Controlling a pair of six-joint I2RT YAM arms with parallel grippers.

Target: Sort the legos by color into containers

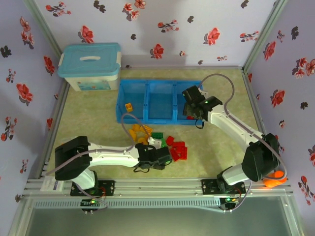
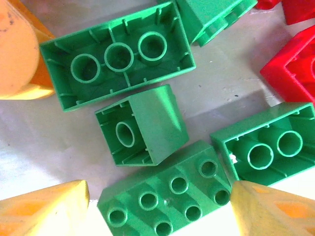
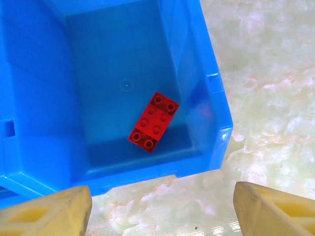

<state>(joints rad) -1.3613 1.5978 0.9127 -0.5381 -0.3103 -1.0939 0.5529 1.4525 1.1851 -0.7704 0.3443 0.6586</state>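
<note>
Barely begun: one red brick [image 3: 153, 122] lies in the tray's [image 3: 215, 110] right compartment, one yellow brick [image 1: 129, 106] in its left; right gripper [image 3: 162, 211] above the tray and left gripper [image 2: 160, 211] over green bricks [image 2: 140, 125] in front of the tray both gape wide, empty.

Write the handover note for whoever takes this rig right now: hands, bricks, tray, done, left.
Left hand: open, empty, low over the green bricks in the pile.
Right hand: open, empty, above the right compartment of the tray.
Done: one red brick in the right compartment, one yellow brick in the left compartment.
Left: the pile in front of the tray, with yellow bricks, green bricks and red bricks. No green shows in the middle compartment.
</note>
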